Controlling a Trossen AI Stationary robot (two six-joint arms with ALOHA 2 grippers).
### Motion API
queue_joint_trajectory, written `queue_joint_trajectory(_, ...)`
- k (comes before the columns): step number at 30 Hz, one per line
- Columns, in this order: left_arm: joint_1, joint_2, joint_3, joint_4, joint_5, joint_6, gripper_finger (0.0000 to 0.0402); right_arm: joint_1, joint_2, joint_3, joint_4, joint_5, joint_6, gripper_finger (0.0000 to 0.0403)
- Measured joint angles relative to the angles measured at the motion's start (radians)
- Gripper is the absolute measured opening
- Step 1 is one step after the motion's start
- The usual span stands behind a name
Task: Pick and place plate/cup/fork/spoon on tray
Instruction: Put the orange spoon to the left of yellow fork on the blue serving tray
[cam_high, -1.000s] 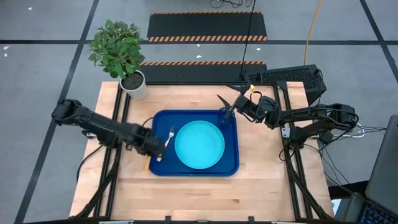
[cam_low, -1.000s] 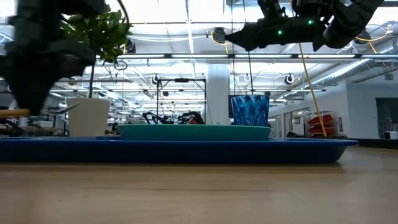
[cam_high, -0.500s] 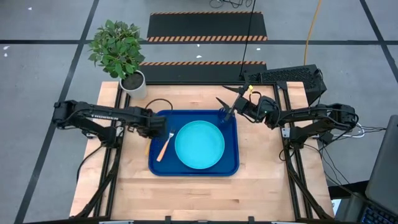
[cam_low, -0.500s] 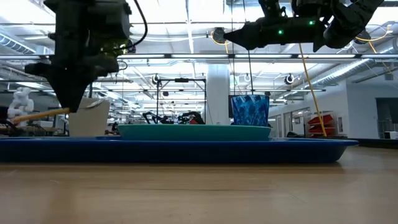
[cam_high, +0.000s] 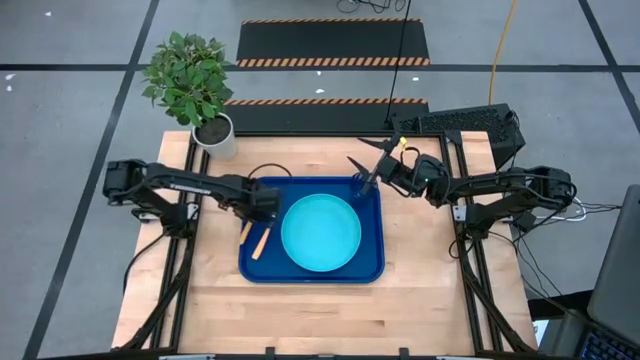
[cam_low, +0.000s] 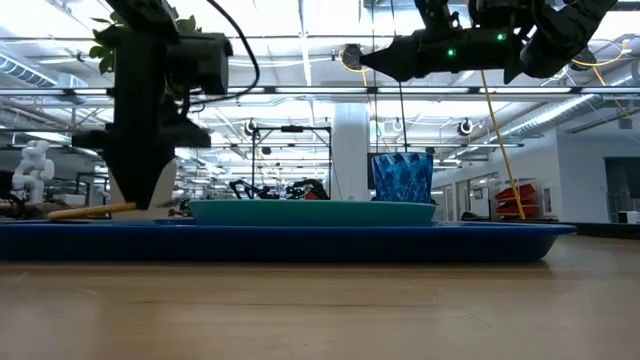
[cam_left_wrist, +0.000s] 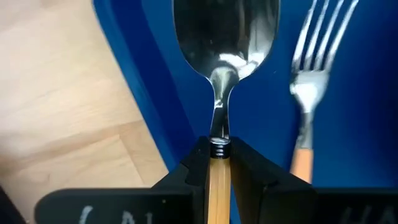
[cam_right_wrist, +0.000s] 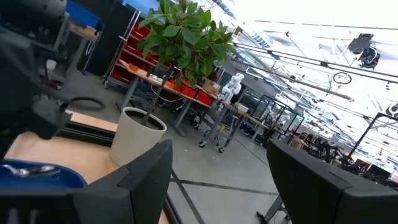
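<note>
The dark blue tray (cam_high: 375, 272) carries the turquoise plate (cam_high: 320, 232), the dark blue cup (cam_high: 360, 186) in its far right corner, and the fork (cam_left_wrist: 309, 87) along its left part. My left gripper (cam_high: 254, 214) hangs over the tray's left part, beside the fork, shut on the spoon (cam_left_wrist: 225, 37). The spoon's orange handle (cam_low: 90, 211) sticks out level, just above the tray's rim (cam_low: 300, 240). My right gripper (cam_high: 362, 168) stands open, high above the cup (cam_low: 402, 177), holding nothing. My left gripper pinches the spoon's orange handle between its two fingers, at the end where it joins the metal neck (cam_left_wrist: 217, 163). The fingers point down from above and lie across the handle. The spoon lies about level, low over the tray; whether it touches the tray floor I cannot tell.
A potted plant in a white pot (cam_high: 215, 135) stands at the table's far left corner. Bare wooden table (cam_high: 320, 310) lies between the tray and the near edge, and on both sides of the tray.
My left gripper has carried the spoon from the tray's left rim toward the far edge, then right, over the tray's left part beside the fork. It has turned about its own axis and sunk, so the spoon's handle now lies lower, near the rim.
</note>
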Motion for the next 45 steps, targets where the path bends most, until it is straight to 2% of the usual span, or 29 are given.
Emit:
queue_joint_trajectory(4,-0.021,0.046,0.000,0.039,0.007,-0.014,0.0041,0.000,0.000,0.000,-0.002,0.000,-0.002,0.0254)
queue_joint_trajectory(9,-0.040,0.047,0.000,0.101,0.013,-0.060,0.0042,-0.001,0.000,0.000,-0.002,0.001,-0.002,0.0254)
queue_joint_trajectory(17,-0.071,0.054,0.000,0.058,0.014,-0.141,0.0040,-0.002,0.000,0.000,-0.006,0.001,-0.002,0.0254)
queue_joint_trajectory(25,-0.135,0.075,0.000,0.076,0.022,-0.221,0.0061,-0.025,0.000,0.000,-0.018,0.002,0.003,0.0254)
queue_joint_trajectory(33,-0.146,0.097,0.000,0.095,0.023,-0.224,0.0067,-0.027,0.000,0.000,-0.018,0.002,0.003,0.0254)
queue_joint_trajectory(37,-0.146,0.094,-0.001,0.097,0.023,-0.214,0.0087,-0.027,0.000,0.000,-0.018,0.002,0.000,0.0254)
queue_joint_trajectory(45,-0.146,0.094,-0.050,0.112,0.039,-0.279,0.0158,-0.027,0.000,0.000,-0.018,0.002,-0.002,0.0254)
